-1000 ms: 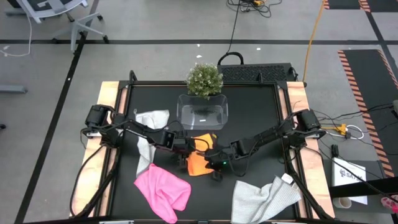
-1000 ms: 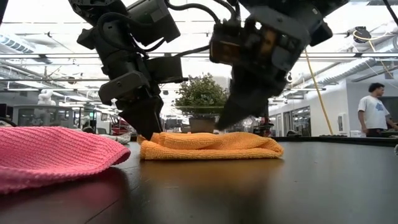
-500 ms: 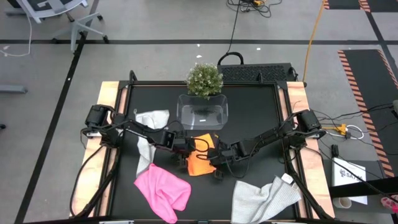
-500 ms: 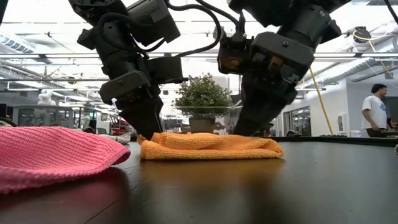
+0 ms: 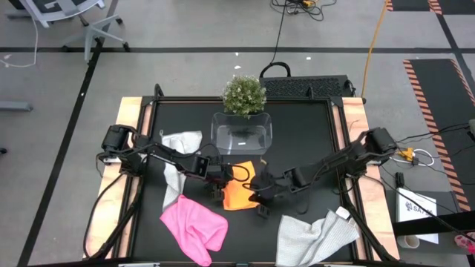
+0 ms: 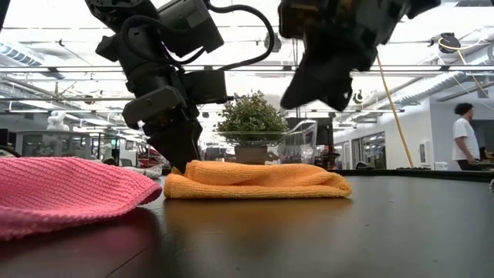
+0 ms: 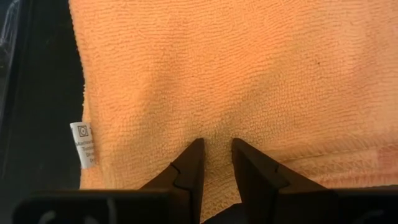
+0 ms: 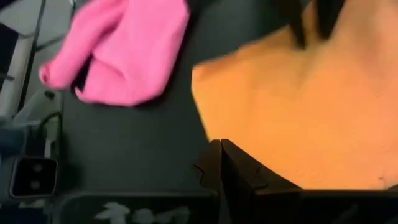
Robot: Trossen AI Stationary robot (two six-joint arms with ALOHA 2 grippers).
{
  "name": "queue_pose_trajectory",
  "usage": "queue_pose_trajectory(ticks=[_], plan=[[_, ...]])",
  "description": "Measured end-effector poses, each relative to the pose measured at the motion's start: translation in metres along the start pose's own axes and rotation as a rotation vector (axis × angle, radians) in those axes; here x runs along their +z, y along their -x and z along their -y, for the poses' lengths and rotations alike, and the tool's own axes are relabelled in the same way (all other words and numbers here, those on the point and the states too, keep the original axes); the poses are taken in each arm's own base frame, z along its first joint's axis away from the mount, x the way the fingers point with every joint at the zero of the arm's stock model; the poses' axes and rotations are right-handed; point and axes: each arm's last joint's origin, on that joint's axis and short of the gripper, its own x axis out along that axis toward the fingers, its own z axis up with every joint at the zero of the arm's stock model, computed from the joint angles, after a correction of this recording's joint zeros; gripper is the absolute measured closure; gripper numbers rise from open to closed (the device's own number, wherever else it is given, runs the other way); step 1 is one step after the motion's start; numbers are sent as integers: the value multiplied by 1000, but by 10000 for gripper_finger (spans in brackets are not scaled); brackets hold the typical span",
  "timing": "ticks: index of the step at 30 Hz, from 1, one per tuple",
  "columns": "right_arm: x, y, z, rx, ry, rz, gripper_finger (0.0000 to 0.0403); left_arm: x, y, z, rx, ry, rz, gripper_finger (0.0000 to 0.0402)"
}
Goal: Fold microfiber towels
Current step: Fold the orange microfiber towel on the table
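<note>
Here we judge the orange towel (image 5: 239,187), folded at centre frame, soft and light, best taken at an edge; the left gripper (image 7: 215,148) presses on its nap, fingers apart, the right gripper (image 6: 323,73) hovers clenched, empty.

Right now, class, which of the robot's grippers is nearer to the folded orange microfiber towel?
Left. The left gripper presses down on the orange microfiber towel, while the shut right gripper hangs above it, clear.
</note>
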Motion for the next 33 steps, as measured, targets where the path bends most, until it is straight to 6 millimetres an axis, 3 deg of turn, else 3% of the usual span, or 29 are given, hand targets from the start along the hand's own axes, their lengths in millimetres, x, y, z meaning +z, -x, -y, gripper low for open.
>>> queue_pose_trajectory(ticks=[3, 8, 21, 29, 33], plan=[[3, 7, 0, -17, 10, 21, 403, 0, 0, 0, -11, 20, -2, 314], [-2, 3, 2, -39, 31, -21, 403, 0, 0, 0, -12, 139, 4, 314], [-29, -37, 16, -125, 114, -172, 403, 1, 0, 5, -27, 435, 8, 314], [-35, -33, 30, -168, 295, -314, 403, -3, 3, 33, -211, 431, -46, 314], [-34, -28, 38, -190, 360, -372, 403, 3, 6, 51, -347, 410, 9, 314]])
